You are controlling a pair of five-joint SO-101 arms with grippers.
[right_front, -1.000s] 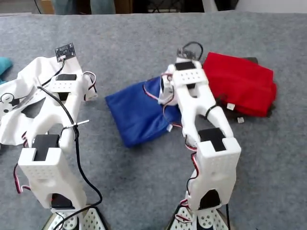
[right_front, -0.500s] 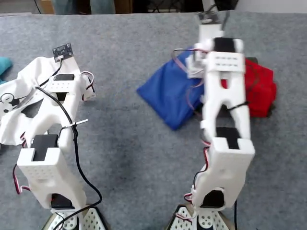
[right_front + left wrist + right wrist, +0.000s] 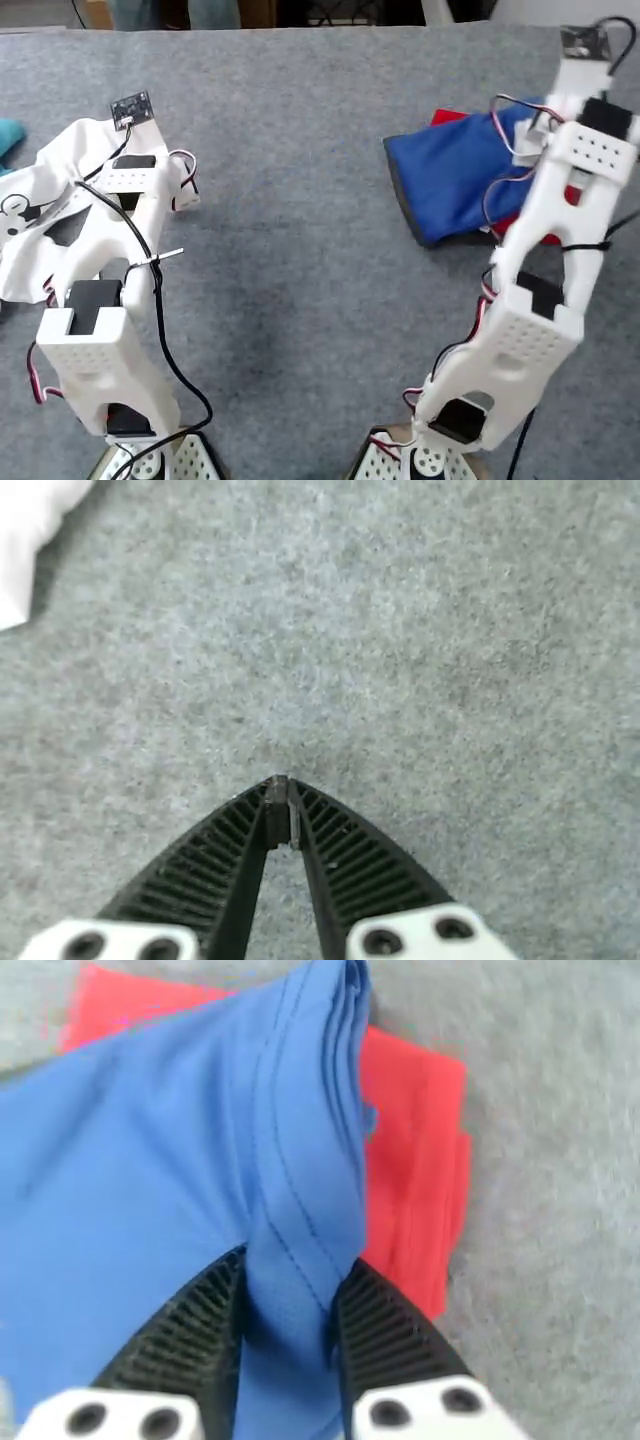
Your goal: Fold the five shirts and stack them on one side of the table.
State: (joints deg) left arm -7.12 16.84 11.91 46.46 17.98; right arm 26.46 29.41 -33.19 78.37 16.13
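Observation:
A folded blue shirt (image 3: 455, 180) lies across the folded red shirt (image 3: 545, 235) at the far right of the table. My right gripper (image 3: 288, 1290) is shut on the blue shirt (image 3: 160, 1170), pinching a bunched fold, with the red shirt (image 3: 420, 1180) beneath. The blue shirt covers most of the red shirt in the high view. A white shirt (image 3: 40, 200) with a dark print lies unfolded at the left, partly under the left arm (image 3: 110, 250). My left gripper (image 3: 280, 810) is shut with nothing in it, above bare grey felt.
A teal cloth (image 3: 8, 138) peeks in at the left edge. A dark garment edge (image 3: 398, 195) shows under the blue shirt. Grey felt (image 3: 290, 270) covers the table between the two arms.
The right arm has carried the blue shirt from the table's middle to the right, onto the red shirt. The left arm has not moved.

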